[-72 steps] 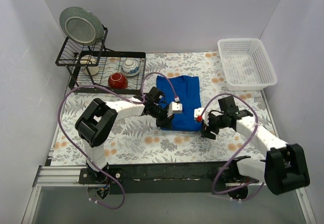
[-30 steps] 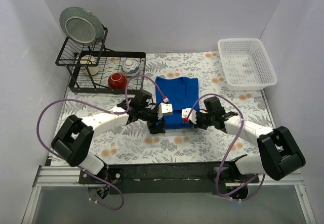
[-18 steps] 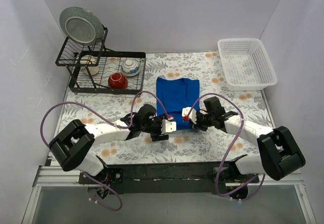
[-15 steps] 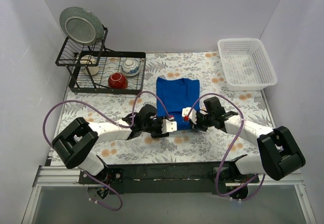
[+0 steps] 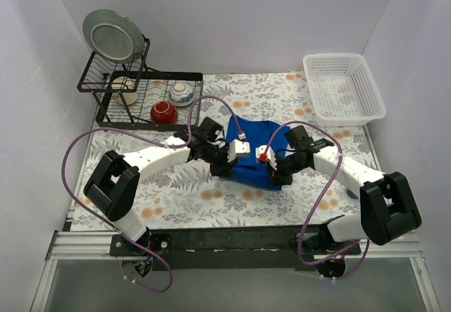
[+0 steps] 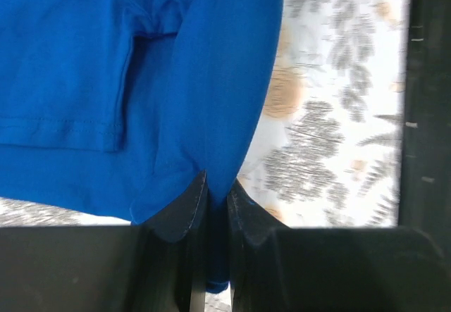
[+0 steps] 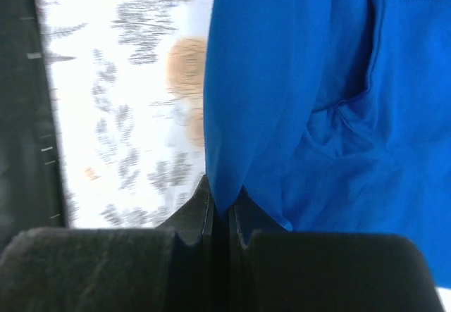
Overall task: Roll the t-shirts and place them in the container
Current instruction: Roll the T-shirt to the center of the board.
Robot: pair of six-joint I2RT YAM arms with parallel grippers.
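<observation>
The royal-blue t-shirt [image 5: 255, 130] lies on the floral tablecloth at mid-table, its near part lifted and bunched between the two arms. My left gripper [image 5: 225, 164] is shut on a fold of the near-left edge; in the left wrist view the cloth [image 6: 70, 79] is pinched between the black fingers of that gripper [image 6: 216, 182]. My right gripper [image 5: 280, 173] is shut on the near-right edge; the right wrist view shows the cloth [image 7: 366, 115] drawn into the jaws of that gripper [image 7: 222, 196]. No chest graphic shows.
A black wire dish rack [image 5: 134, 94] stands at the back left with a grey plate [image 5: 109, 34], a red bowl [image 5: 163, 112] and a white bowl [image 5: 182, 92]. A white plastic basket [image 5: 344, 86] sits at the back right. Floral tablecloth [image 5: 176, 199] covers the table.
My left gripper has closed on the shirt's near hem. The left gripper has risen, pulling the near edge up so the flat shirt is now bunched.
</observation>
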